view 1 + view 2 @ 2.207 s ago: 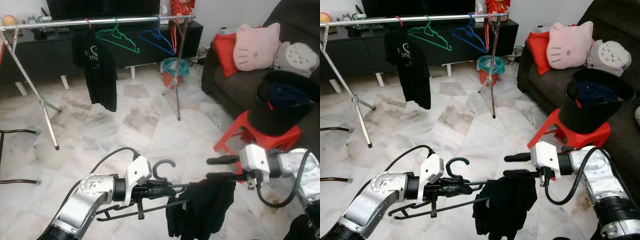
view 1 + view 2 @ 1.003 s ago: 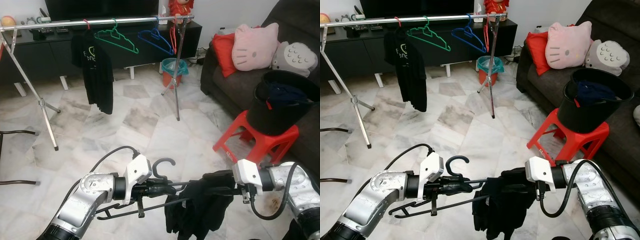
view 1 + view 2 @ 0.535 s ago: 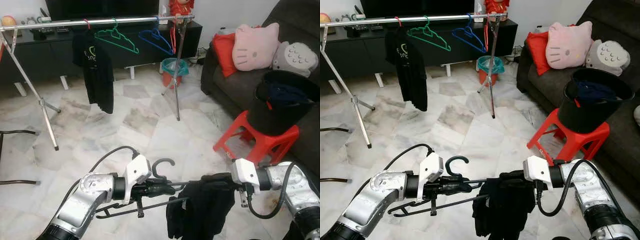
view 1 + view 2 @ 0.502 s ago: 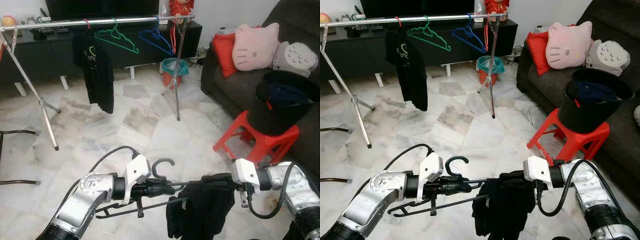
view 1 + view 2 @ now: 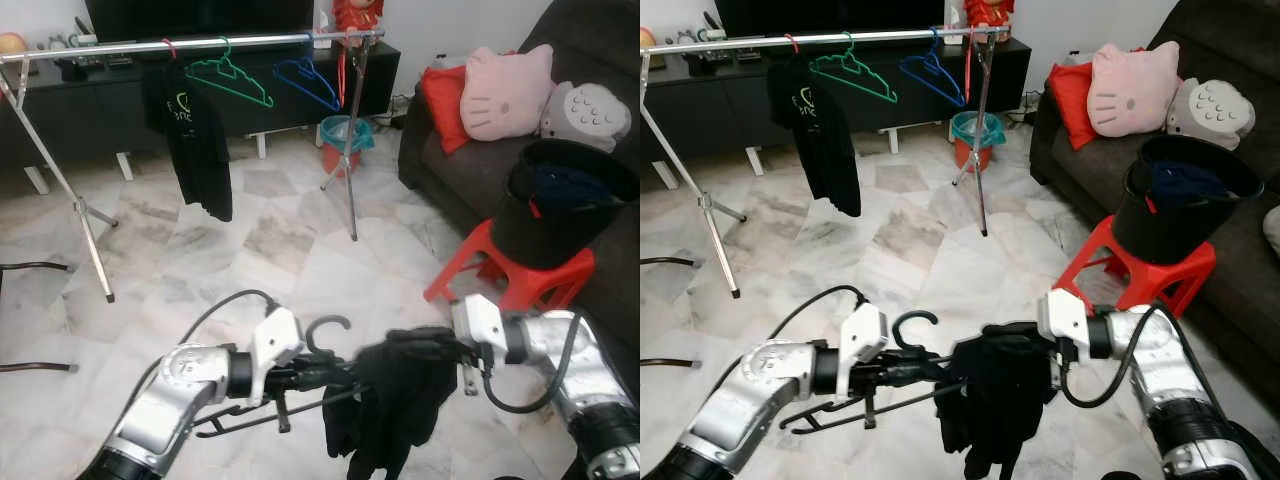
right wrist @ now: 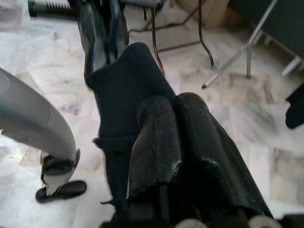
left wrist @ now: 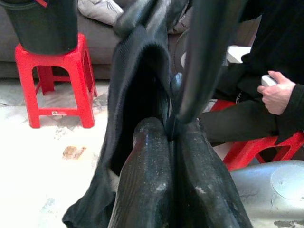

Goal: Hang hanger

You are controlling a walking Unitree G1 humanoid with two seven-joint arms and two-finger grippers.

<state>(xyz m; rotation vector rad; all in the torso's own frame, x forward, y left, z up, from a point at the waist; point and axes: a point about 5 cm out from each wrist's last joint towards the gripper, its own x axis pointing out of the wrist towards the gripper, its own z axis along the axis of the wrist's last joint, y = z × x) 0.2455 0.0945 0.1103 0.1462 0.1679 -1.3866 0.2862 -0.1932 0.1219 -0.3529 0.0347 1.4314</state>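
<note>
Right gripper (image 5: pixel 1025 342) has slid the pinched black garment (image 5: pixel 995 395) toward left gripper (image 5: pixel 902 372) clamping the hanger (image 5: pixel 915 330); bucket (image 5: pixel 1180 215) seemingly holds clothes

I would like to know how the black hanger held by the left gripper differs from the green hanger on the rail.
The black hanger is gripped by the left gripper low over the floor; the green hanger hangs from the rail. The black hanger lies nearly level and carries a black garment; the green hanger hangs tilted and bare. Both have a curved hook.

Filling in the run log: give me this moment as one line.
left pincer: shut on black hanger | right pincer: shut on black garment | garment draped on hanger | clothes rail ahead, not reached
</note>
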